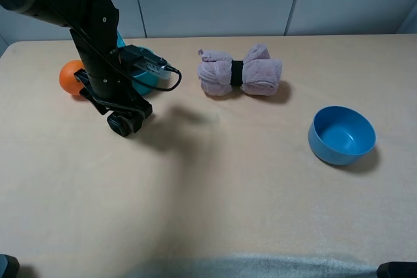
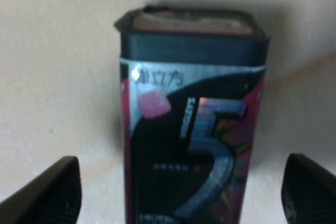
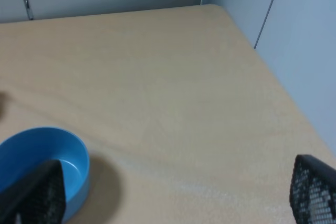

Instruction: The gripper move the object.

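Observation:
The object (image 2: 189,129) is a small black box with a red and white label and a large "5"; it fills the left wrist view, lying on its side on the table. My left gripper (image 2: 181,192) is open, with one finger (image 2: 50,192) on each side of the box and a gap between each finger and it. In the high view the left gripper (image 1: 124,122) is low over the table at the left, and the box is hidden under it. My right gripper (image 3: 173,198) is open and empty above the table near the blue bowl (image 3: 37,166).
An orange (image 1: 70,77) and a teal pot (image 1: 148,77) sit just behind the left arm. A rolled pink towel (image 1: 240,73) lies at the back middle. The blue bowl (image 1: 342,135) stands at the right. The table's far right edge (image 3: 268,72) meets a grey wall.

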Controlling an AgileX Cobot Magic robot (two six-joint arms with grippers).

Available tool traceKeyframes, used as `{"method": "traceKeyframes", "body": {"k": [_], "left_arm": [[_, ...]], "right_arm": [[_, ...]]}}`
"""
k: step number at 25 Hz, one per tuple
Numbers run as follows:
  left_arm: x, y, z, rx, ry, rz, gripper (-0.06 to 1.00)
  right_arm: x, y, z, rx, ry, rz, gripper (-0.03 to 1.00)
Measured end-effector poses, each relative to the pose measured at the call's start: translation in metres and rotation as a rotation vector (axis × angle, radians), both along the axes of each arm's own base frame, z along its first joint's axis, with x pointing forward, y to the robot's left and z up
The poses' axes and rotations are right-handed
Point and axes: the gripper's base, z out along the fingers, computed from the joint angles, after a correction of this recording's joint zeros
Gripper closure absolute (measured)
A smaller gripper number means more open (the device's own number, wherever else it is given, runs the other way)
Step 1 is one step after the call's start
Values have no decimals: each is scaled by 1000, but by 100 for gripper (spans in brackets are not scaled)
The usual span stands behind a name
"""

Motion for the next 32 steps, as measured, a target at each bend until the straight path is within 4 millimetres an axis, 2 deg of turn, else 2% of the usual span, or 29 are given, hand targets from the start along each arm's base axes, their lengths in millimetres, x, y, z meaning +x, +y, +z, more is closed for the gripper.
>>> {"method": "traceKeyframes", "body": {"k": [3,9,13,18,22,26,29,32], "left_arm": [[-2,1,4,9,11,10,11],[-5,3,32,-13,-39,19,11],[-11,7,57,-24,-68,23,11],[-25,14,100,-55,-137,31,11],[-44,24,143,-93,-219,39,11],[-70,42,186,-135,-304,65,11],[-93,63,212,-143,-342,120,11],[-121,83,226,-150,-378,166,11]], "right_arm": [[0,0,0,0,0,0,32],[0,0,0,0,0,0,32],[0,0,0,0,0,0,32],[0,0,0,0,0,0,32],[0,0,0,0,0,0,32],[0,0,0,0,0,0,32],[0,0,0,0,0,0,32],[0,0,0,0,0,0,32]]}}
